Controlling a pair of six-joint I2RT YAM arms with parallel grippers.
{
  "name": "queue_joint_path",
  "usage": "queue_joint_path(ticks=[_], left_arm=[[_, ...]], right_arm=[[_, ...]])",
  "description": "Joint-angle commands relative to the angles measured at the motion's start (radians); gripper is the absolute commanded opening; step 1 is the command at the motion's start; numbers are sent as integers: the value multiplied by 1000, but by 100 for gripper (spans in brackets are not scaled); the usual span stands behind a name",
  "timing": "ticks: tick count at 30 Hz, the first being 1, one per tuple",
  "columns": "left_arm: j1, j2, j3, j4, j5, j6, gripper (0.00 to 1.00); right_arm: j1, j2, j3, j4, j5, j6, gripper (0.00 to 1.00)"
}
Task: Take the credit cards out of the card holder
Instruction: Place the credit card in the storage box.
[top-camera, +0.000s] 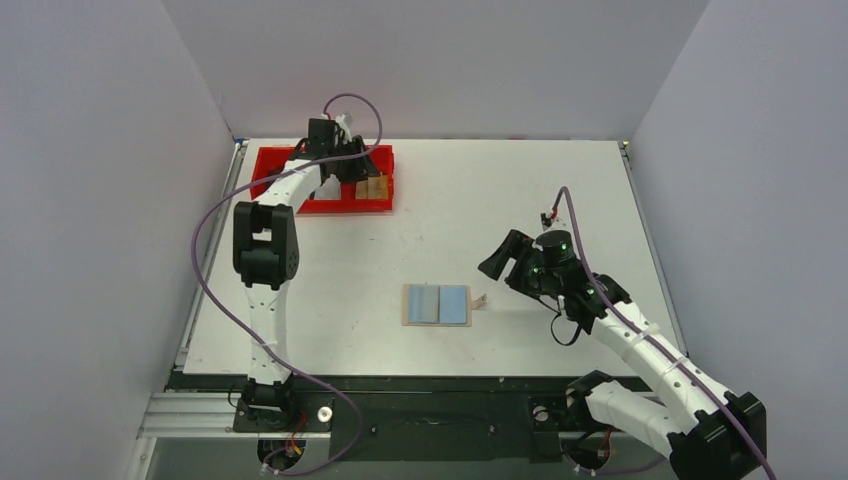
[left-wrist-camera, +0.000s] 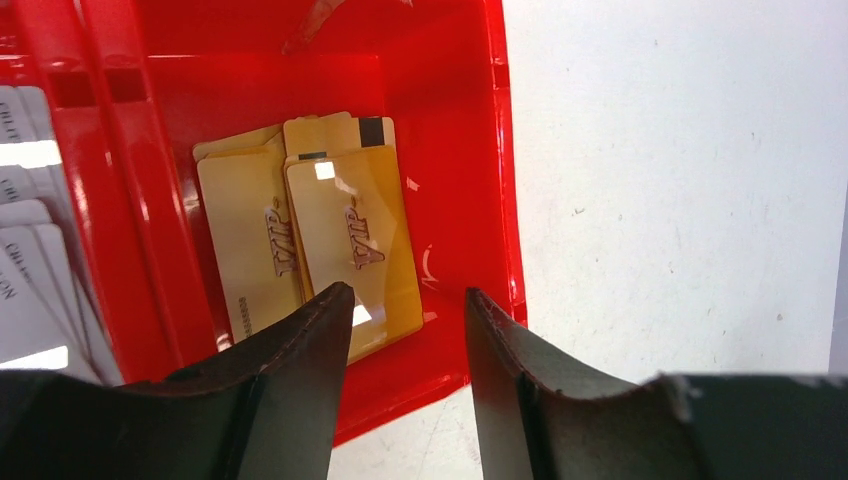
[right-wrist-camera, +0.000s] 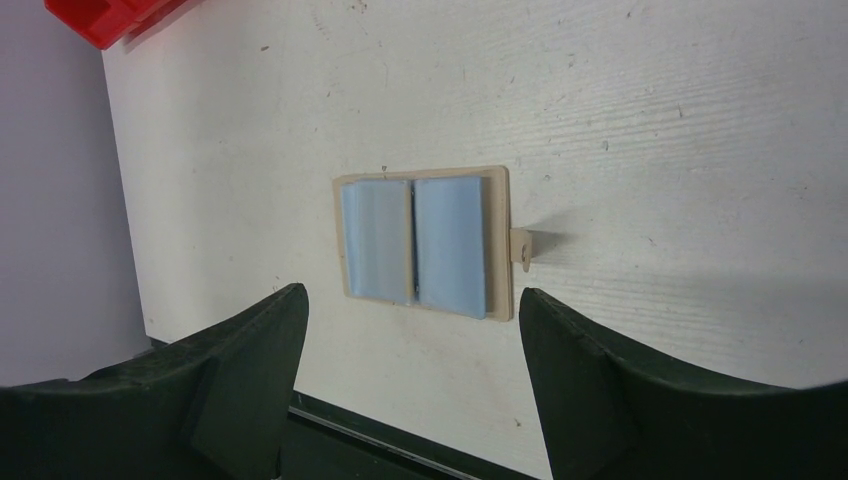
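Overhead, the card holder (top-camera: 437, 304) lies open mid-worktop (top-camera: 520, 200); red tray (top-camera: 345, 205) upper left.
Left wrist: left hand (left-wrist-camera: 405, 295) part-open, empty, above gold cards (left-wrist-camera: 350, 240) in the tray.
Right wrist: right hand (right-wrist-camera: 412, 295) wide, empty. Pale blue panels show in the holder.

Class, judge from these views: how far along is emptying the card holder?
Looks done: gold cards lie in the end compartment of the red tray, white cards next door. In hand: nothing; the left gripper hangs part open over the gold pile, the right gripper open by the holder. Left: two pale blue panels show in the holder, cards or pockets I cannot tell.
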Motion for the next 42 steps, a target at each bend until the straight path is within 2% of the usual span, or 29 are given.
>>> queue_joint_path(ticks=[1,6,12,17,22,32,42], left_arm=[[7,-162,0,-29,-41,21,43],[6,-321,-153,-30,-47,-48,45],[-21,-559,-405,-32,-89,-106,45],[-68,-737,-610,-57,-140,-117,45],[-141,-889,-748,-103,-195,-118,45],[-191,-1066,-985,-114,-200,-128,45],[-195,-1118,-1073,-93,-132,-136,44]], right_arm=[[23,32,52,3,22,-12,73],[90,82,66,0,97,-24,73],[207,197,115,14,228,-28,73],[270,327,161,49,264,-23,71],[361,437,230,50,314,-16,70],[488,633,344,15,393,21,67],[529,790,420,-22,430,43,57]])
